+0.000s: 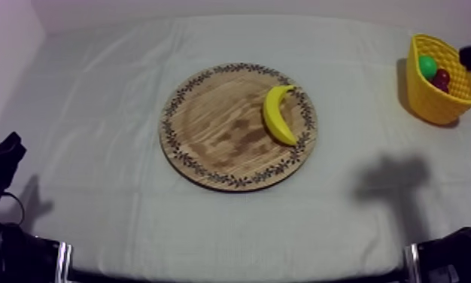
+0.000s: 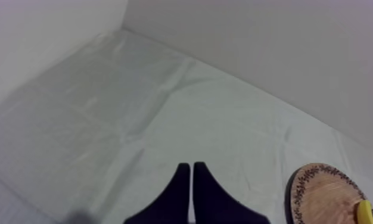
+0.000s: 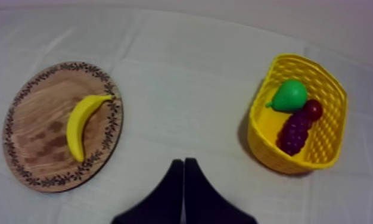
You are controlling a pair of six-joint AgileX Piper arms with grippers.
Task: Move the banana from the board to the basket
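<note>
Banana: the banana (image 1: 278, 114) lies flat on the wooden board (image 1: 216, 132), on the side nearer the basket. Its curve bows away from the patterned rim, and neither arm touches it.
Basket: the yellow basket (image 1: 423, 101) stands well apart from the board, toward the far right of the cloth-covered table (image 1: 95, 98). It holds a green pear (image 1: 427, 66), a small red fruit (image 1: 441, 78) and a bunch of grapes (image 3: 294, 132), but no banana.
Left gripper: the left gripper (image 2: 191, 167) has its two black fingers pressed together in a narrow wedge, closed on nothing. It points over bare cloth, with the board's edge off to one side.
Right gripper: the right gripper (image 3: 184, 162) is likewise closed on nothing. It hangs above the cloth between board and basket, and its camera takes in both.
Progress: judged from how things lie, no part of the task is done. The banana is not grasped, not lifted and not delivered.
What is left: everything. The fingers must open, come down over the banana, close on it, lift it clear of the board, carry it across the open cloth and let it go inside the basket.
Likely arm: the right one looks better placed, since the basket sits on its side and the banana lies on the right half of the board.
Watch for: the basket already holds three fruits, so room for the banana is limited.
</note>
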